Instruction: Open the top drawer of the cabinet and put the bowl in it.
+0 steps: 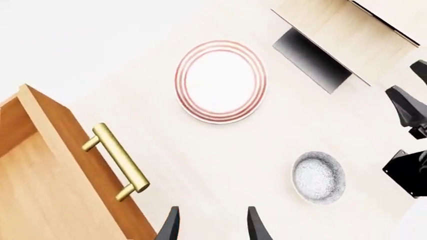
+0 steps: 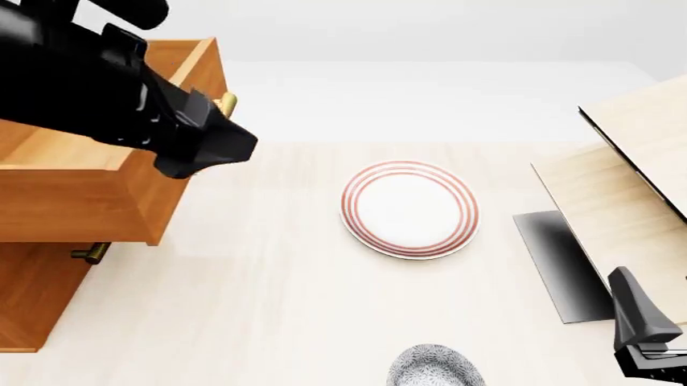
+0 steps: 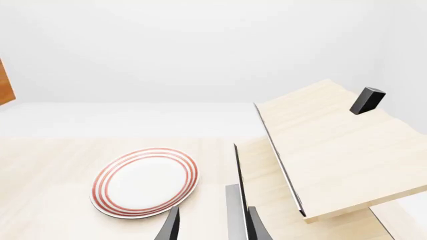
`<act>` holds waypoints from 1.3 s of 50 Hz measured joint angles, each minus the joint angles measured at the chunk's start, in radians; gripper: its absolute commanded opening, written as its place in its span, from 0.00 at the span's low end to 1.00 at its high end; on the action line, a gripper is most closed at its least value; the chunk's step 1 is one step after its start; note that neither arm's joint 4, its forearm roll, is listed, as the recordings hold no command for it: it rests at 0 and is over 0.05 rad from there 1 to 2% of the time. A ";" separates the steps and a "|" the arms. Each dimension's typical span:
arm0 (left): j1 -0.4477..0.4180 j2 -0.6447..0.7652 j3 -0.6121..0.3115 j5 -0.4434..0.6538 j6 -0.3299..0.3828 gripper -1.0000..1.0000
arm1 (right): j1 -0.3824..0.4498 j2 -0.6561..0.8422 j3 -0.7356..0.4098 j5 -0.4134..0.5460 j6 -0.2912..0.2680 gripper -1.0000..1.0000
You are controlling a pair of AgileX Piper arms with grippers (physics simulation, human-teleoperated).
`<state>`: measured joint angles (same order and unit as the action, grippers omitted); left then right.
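Observation:
The cabinet (image 2: 32, 297) stands at the left with its top drawer (image 2: 76, 201) pulled out and empty inside. The drawer's brass handle (image 2: 228, 103) also shows in the left wrist view (image 1: 115, 162), as does the drawer (image 1: 40, 190). My left gripper (image 2: 220, 149) hovers above the drawer's front, open and empty, its own view showing the gap (image 1: 213, 227). The speckled bowl (image 2: 432, 368) sits upright on the table near the front edge, also in the left wrist view (image 1: 319, 177). My right gripper (image 2: 639, 322) is open and empty to the bowl's right (image 3: 213, 227).
A white plate with red rings (image 2: 409, 209) lies mid-table, also seen from both wrists (image 1: 221, 81) (image 3: 145, 181). A pale wooden structure (image 2: 633, 185) with a dark panel (image 2: 558, 261) fills the right side. A lower drawer's handle (image 2: 95, 253) shows beneath the open drawer.

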<state>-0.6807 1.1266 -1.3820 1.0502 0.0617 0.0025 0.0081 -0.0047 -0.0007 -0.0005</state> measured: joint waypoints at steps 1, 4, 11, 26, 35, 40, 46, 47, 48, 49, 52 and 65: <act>-0.005 0.001 0.008 -0.007 -0.003 1.00 | 0.000 0.000 0.000 0.000 0.000 1.00; -0.019 0.004 0.030 -0.027 -0.011 1.00 | 0.000 0.000 0.000 0.000 0.000 1.00; -0.050 0.014 0.078 -0.072 -0.030 1.00 | 0.000 0.000 0.000 0.000 0.000 1.00; -0.107 0.043 0.168 -0.178 -0.076 1.00 | 0.000 0.000 0.000 0.000 0.000 1.00; -0.136 0.064 0.210 -0.241 -0.105 1.00 | 0.000 0.000 0.000 0.000 0.000 1.00; -0.153 0.077 0.229 -0.275 -0.125 1.00 | 0.000 0.000 0.000 0.000 0.000 1.00; -0.175 0.096 0.251 -0.319 -0.151 1.00 | 0.000 0.000 0.000 0.000 0.000 1.00; -0.179 0.100 0.254 -0.326 -0.155 1.00 | 0.000 0.000 0.000 0.000 0.000 1.00; -0.182 0.103 0.256 -0.332 -0.159 1.00 | 0.000 0.000 0.000 0.000 0.000 1.00; -0.187 0.108 0.257 -0.339 -0.163 1.00 | 0.000 0.000 0.000 0.000 0.000 1.00; -0.202 0.126 0.260 -0.361 -0.175 1.00 | 0.000 0.000 0.000 0.000 0.000 1.00; -0.261 0.207 0.278 -0.446 -0.231 1.00 | 0.000 0.000 0.000 0.000 0.000 1.00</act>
<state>-0.9417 1.3341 -1.1039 0.6037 -0.1696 0.0025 0.0082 -0.0047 -0.0007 -0.0006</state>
